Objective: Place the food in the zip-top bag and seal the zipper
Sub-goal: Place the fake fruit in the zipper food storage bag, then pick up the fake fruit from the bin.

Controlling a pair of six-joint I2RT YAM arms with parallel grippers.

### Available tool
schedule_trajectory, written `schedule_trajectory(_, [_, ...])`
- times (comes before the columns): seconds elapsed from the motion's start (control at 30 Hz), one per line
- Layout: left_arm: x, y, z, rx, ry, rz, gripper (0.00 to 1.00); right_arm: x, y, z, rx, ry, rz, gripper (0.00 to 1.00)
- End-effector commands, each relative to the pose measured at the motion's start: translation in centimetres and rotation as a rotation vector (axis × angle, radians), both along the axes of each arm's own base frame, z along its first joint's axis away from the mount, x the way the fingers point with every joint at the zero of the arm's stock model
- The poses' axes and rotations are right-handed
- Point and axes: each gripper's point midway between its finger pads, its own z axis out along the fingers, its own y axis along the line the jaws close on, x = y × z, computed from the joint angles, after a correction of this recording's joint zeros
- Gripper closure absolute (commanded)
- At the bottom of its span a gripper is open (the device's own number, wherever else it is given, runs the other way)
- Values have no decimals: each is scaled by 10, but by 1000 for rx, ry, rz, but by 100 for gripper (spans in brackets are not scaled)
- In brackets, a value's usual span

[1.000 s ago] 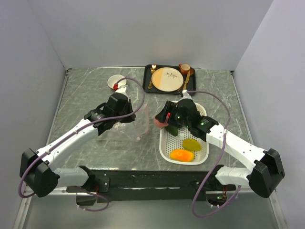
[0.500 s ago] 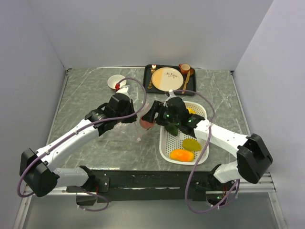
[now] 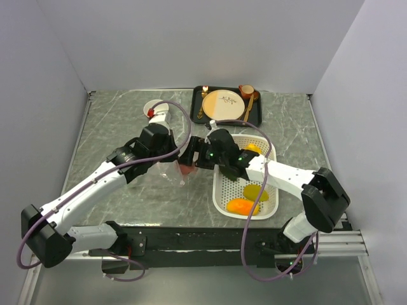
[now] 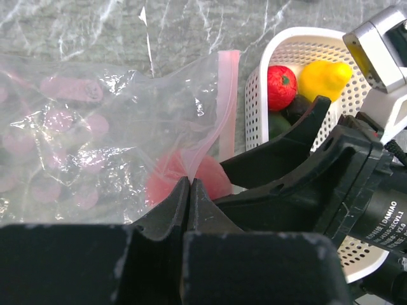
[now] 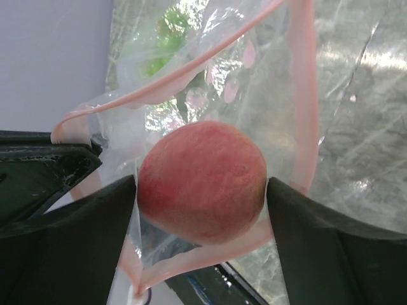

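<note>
Both arms are meeting at the mouth of the zip-top bag (image 4: 82,127), which is lying on the desk (image 3: 114,121) just left of the white basket (image 4: 254,114). The left gripper (image 4: 189,190) is pinching the pale pink zipper (image 4: 227,89) with its jaws fully closed on the strip, lifting one lip so the mouth is gaping. The right gripper (image 5: 202,210) is letting go of the pink peach (image 5: 201,178) between both fingers, right in the opening. The pink strip is looping around the fruit, and green grapes (image 5: 166,35) are showing deeper inside.

The peach appears to be sitting at the lower lip and not well past it, so letting go here risks it rolling back out onto the desk. The raised lip is hanging from a thin pinch; any tug from the right fingers brushing the film could be pulling it free and collapsing the mouth. The two grippers are also working very close together, so a careless retreat could be knocking one against the other. A strawberry (image 4: 281,87) and other pieces are waiting in the basket.
</note>
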Motion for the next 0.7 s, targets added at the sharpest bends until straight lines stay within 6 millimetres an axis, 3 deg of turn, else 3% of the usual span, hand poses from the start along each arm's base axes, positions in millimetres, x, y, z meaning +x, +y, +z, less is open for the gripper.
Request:
schedule_trajectory(0.0, [3, 5, 31, -42, -69, 40, 99, 9, -2, 45, 43, -121, -26, 4])
schedule_trajectory(0.03, [4, 7, 33, -45, -75, 49, 99, 9, -6, 45, 34, -130, -35, 0])
schedule_trajectory(0.13, [5, 10, 39, -47, -95, 66, 99, 10, -20, 53, 10, -167, -76, 0])
schedule_trajectory(0.3, [6, 21, 49, -41, -130, 114, 99, 21, -59, 68, -52, -241, -233, 0])
schedule_trajectory(0.5, [7, 22, 46, -22, -121, 110, 99, 30, -128, 41, -270, -214, -467, 0])
schedule_trajectory(0.67, [4, 19, 39, -35, -109, 100, 99, 26, -160, 3, -437, -138, -504, 0])
